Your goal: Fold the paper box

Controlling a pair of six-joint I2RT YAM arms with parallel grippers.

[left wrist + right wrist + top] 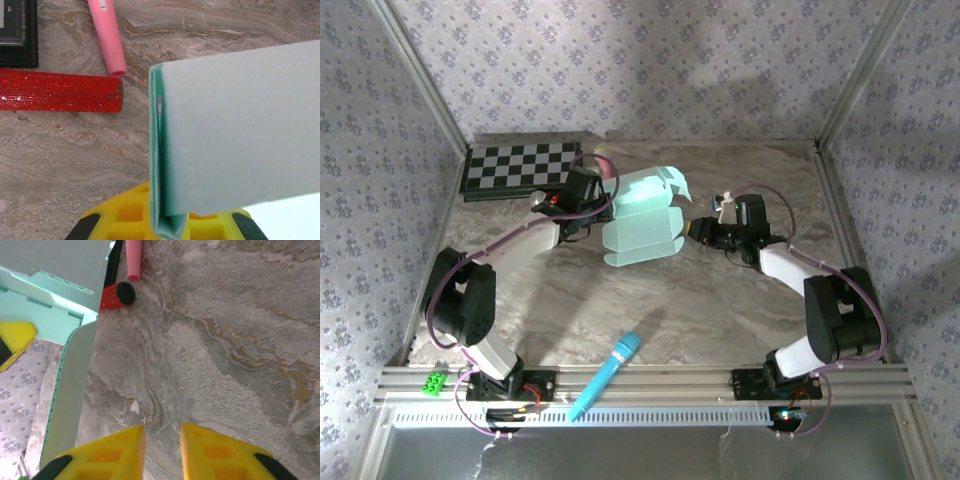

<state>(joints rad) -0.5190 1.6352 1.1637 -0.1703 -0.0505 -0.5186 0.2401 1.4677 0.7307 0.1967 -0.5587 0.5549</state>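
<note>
Toward the far edge of the bench [720, 310], a little left of its middle, the paper box [642, 228] stands partly folded, with its pale mint panels bent up and a flap with rounded tabs spread out in front. The left gripper [590, 195] is clenched on the box's left side. Its wrist view shows a doubled edge of card pinched between the yellow fingers [110, 222]. The right gripper [162, 452] sits just beside the box's right side, its yellow jaws narrowly parted over bare marbled surface with nothing between them. A checkerboard [518, 167] lies in the far left corner, with a red glitter cylinder [60, 91] and a pink tube [107, 37] near it. A blue microphone [608, 375] lies at the near edge.
</note>
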